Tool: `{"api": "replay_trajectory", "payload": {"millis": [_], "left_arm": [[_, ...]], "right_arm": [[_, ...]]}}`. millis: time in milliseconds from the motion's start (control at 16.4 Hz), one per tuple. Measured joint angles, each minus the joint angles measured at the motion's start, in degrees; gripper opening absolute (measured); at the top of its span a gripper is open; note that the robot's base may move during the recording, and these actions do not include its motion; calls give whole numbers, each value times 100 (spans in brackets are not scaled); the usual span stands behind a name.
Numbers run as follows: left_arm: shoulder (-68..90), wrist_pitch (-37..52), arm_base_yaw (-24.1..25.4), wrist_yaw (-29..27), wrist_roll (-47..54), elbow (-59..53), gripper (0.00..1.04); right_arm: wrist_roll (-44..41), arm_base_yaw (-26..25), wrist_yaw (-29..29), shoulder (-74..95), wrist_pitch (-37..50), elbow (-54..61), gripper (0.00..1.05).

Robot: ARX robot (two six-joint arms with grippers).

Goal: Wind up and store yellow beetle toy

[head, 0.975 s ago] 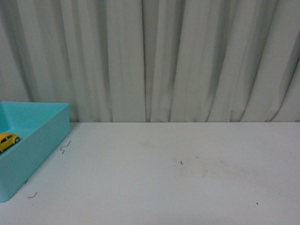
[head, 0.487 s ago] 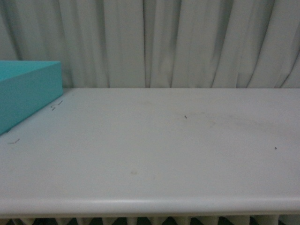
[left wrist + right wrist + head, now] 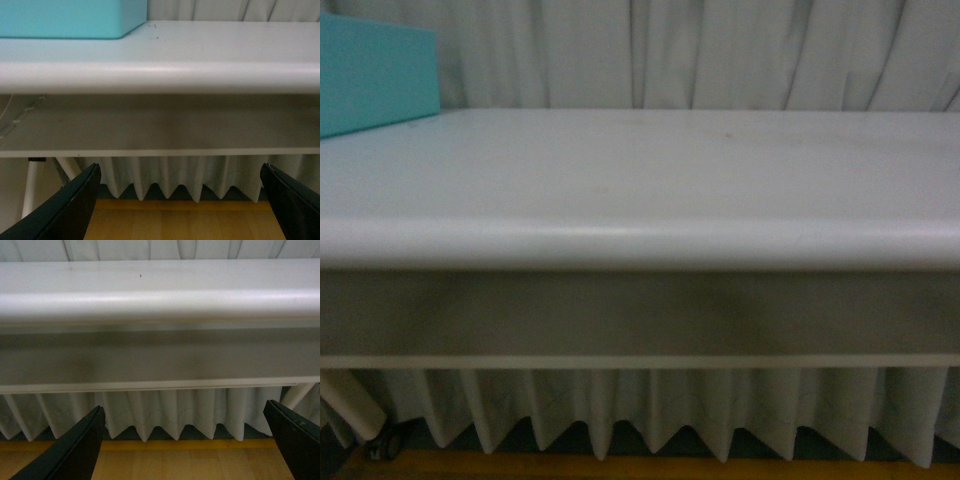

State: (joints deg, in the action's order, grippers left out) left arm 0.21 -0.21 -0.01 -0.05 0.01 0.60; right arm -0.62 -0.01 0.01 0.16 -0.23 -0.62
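The yellow beetle toy is out of view in every view. A turquoise box (image 3: 375,75) stands on the white table (image 3: 640,240) at the far left; only its outer wall shows, its inside is hidden. The left wrist view also catches that turquoise box (image 3: 70,19) on the table top. My left gripper (image 3: 181,200) hangs below the table's front edge, open, with nothing between its black fingers (image 3: 70,205). Lower than the table edge too, my right gripper (image 3: 184,442) is open and empty, its dark fingers (image 3: 75,450) wide apart.
The rounded front edge of the table (image 3: 160,75) and its apron fill the middle of the views. Below hang a pleated white skirt (image 3: 650,410) and a wooden floor (image 3: 165,460). A table leg with a castor (image 3: 365,420) stands at the lower left.
The front camera has sunk steadily: one second ago it looked down on the table top and the toy in the box, now it sits level with the table's front edge.
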Motion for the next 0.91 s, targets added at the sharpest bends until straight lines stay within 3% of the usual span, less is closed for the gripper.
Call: {"api": "replay_trajectory", "payload": {"millis": [914], "left_arm": [[0, -11, 0, 4, 0, 0, 98]], "right_arm": [[2, 0, 2, 2, -7, 0, 98]]}}
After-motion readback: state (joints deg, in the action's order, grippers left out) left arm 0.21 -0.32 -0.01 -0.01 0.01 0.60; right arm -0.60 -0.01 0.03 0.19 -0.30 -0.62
